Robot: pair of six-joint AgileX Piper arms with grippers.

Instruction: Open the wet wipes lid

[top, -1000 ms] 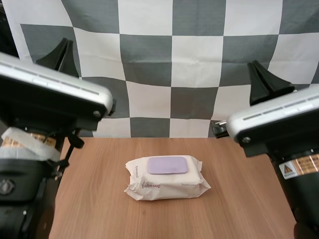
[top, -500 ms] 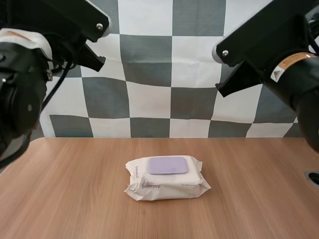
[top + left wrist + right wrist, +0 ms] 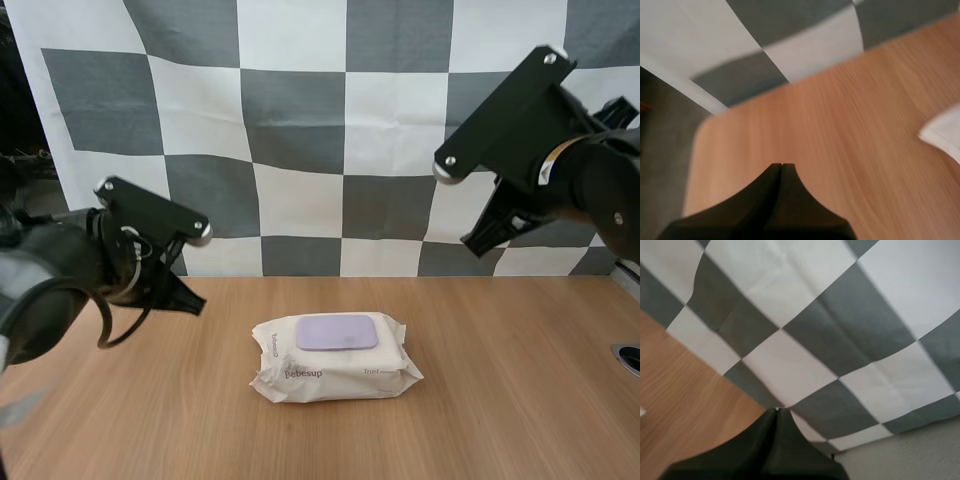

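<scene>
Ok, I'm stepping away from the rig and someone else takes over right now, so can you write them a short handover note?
Left gripper: shut on nothing, low over bare table, a corner of the pack of wipes nearby.
Right gripper: shut on nothing, raised, away from the pack.
Pack: lies flat mid-table, untouched; its purple lid faces up and is closed.
Done: nothing on the pack yet.
Left: bring a gripper to the lid, catch its edge and flip it open, probably steadying the pack with the other.
</scene>
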